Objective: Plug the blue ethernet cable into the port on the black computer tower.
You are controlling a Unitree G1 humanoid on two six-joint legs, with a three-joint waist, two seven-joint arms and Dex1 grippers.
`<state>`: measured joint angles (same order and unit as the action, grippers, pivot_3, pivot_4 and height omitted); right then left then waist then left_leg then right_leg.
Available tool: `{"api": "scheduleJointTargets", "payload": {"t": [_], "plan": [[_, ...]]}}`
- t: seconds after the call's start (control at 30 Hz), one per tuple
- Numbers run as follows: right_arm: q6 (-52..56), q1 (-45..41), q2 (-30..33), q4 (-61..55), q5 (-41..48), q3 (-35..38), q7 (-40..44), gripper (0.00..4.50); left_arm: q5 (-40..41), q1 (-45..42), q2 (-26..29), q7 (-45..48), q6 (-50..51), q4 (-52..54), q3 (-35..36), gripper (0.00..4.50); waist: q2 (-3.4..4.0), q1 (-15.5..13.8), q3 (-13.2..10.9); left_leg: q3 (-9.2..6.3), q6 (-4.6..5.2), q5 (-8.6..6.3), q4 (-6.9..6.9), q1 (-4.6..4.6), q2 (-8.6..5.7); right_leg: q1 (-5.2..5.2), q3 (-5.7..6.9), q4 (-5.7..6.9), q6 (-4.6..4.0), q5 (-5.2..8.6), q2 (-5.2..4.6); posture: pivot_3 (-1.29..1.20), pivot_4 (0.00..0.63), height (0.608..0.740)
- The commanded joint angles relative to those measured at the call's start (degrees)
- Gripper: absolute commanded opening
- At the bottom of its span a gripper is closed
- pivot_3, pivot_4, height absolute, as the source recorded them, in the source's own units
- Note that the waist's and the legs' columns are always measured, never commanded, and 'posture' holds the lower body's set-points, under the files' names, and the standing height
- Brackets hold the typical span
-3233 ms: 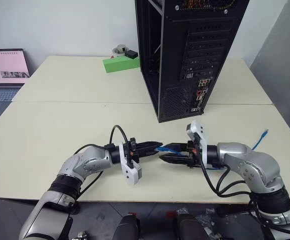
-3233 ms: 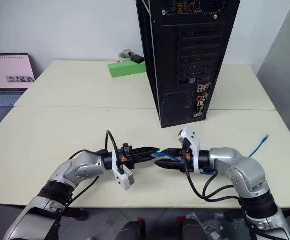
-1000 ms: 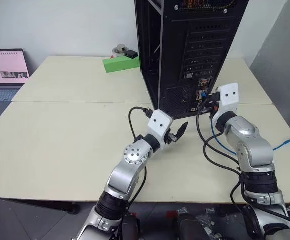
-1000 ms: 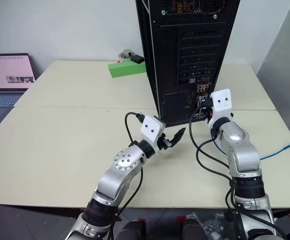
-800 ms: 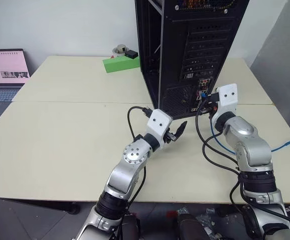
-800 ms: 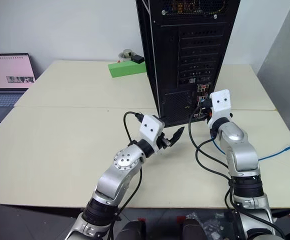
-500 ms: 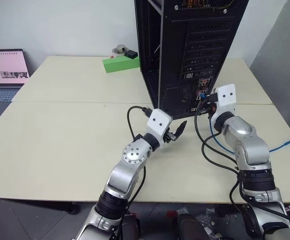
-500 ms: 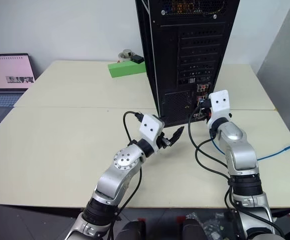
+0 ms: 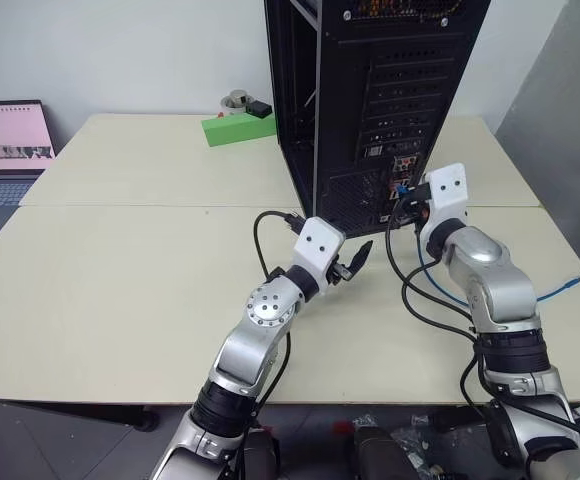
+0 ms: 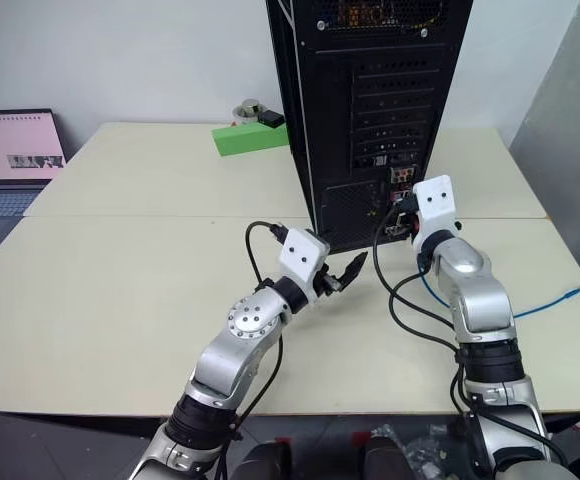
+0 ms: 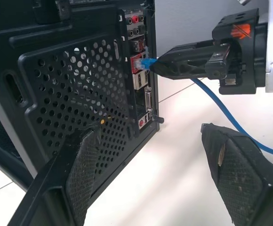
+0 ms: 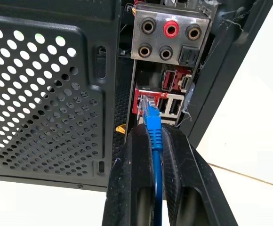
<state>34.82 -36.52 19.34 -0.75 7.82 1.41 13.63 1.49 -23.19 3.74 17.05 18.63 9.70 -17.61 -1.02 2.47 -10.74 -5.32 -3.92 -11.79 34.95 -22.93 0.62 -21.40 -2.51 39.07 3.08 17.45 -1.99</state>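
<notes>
The black computer tower (image 9: pixel 390 90) stands upright at the back middle of the table, its rear panel facing me. My right gripper (image 12: pixel 151 131) is shut on the blue ethernet cable (image 12: pixel 154 141) just behind its plug. The plug's tip is at the mouth of the red-framed port (image 12: pixel 143 100), below the round coloured jacks; I cannot tell whether it is fully seated. The rest of the cable trails back over the table to its free plug (image 9: pixel 576 283). My left gripper (image 11: pixel 148 134) is open and holds nothing, in front of the tower's perforated grille, left of the right gripper (image 9: pixel 407 196).
A green block (image 9: pixel 238 128) carrying a tape roll and a small black item lies behind the tower's left side. A laptop (image 9: pixel 5 150) sits at the far left. Black robot cables (image 9: pixel 410 290) loop down beside my right arm.
About three seconds ago both grippers met low over the table's front, with the cable between them. The right has since carried the plug up to the tower's rear. In the last second, the right gripper moved only slightly.
</notes>
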Motion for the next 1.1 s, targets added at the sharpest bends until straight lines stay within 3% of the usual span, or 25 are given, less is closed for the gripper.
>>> {"api": "scheduleJointTargets", "payload": {"t": [0.03, 0.37, 0.63, 0.7, 0.9, 1.1], "plan": [[0.9, -3.0, 0.5, -0.8, -0.3, 1.1, -0.3, 0.0, -0.6, -0.8, -0.8, 0.0, -1.5, 0.9, -0.2, 3.61, 0.0, 0.0, 0.0, 0.0, 0.0, 0.0, 0.0, 0.0, 0.0, 0.0, 0.0, -0.01, 0.0, 0.0, 0.0, 0.0, 0.15, 0.74], [4.6, -8.4, -0.4, 0.9, 1.7, 2.7, -0.5, 0.0, -1.1, -0.9, -1.6, -0.4, -1.8, 0.5, -0.1, 3.61, 0.0, 0.8, 0.0, 0.02, 0.0, 0.0, 0.0, 0.0, 0.0, -0.02, -0.04, 0.01, 0.01, -0.01, 0.0, 0.0, 0.15, 0.74], [3.9, -8.1, 0.4, 2.0, 2.2, 2.1, 1.0, 0.0, -1.2, -0.7, -1.5, -0.3, -1.7, 0.7, 0.3, 3.61, 0.0, 0.9, 0.0, 0.05, 0.0, 0.0, 0.0, 0.02, 0.01, -0.02, -0.07, 0.01, 0.01, -0.02, 0.01, 0.0, 0.15, 0.74], [4.0, -6.8, 1.1, 1.4, 2.6, 2.1, 2.2, 0.69, -1.2, -0.7, -1.3, -0.2, -1.5, 0.8, 0.6, 3.64, 0.0, 0.9, 0.0, 0.05, 0.0, 0.0, 0.0, 0.01, 0.01, -0.03, -0.07, 0.01, 0.01, -0.02, 0.01, 0.0, 0.15, 0.74], [5.1, -3.2, 4.2, -2.1, 3.3, 1.6, 5.8, 1.9, -0.3, -1.0, -0.5, 1.0, -0.1, 1.8, 1.4, 3.64, 0.0, 0.3, 0.0, 0.03, 0.0, 0.0, -0.01, -0.07, -0.01, -0.02, -0.03, -0.08, 0.01, -0.02, -0.01, 0.0, 0.15, 0.74], [7.1, 2.1, 10.0, -8.6, 6.6, 3.6, 12.4, 3.07, 1.3, -2.4, 5.0, 5.3, 5.0, 4.5, 4.1, 3.64, 0.0, -0.1, 0.0, 0.03, 0.0, 0.0, -0.03, -0.08, -0.03, -0.03, -0.02, -0.09, 0.01, -0.02, -0.03, 0.0, 0.15, 0.74]]}}
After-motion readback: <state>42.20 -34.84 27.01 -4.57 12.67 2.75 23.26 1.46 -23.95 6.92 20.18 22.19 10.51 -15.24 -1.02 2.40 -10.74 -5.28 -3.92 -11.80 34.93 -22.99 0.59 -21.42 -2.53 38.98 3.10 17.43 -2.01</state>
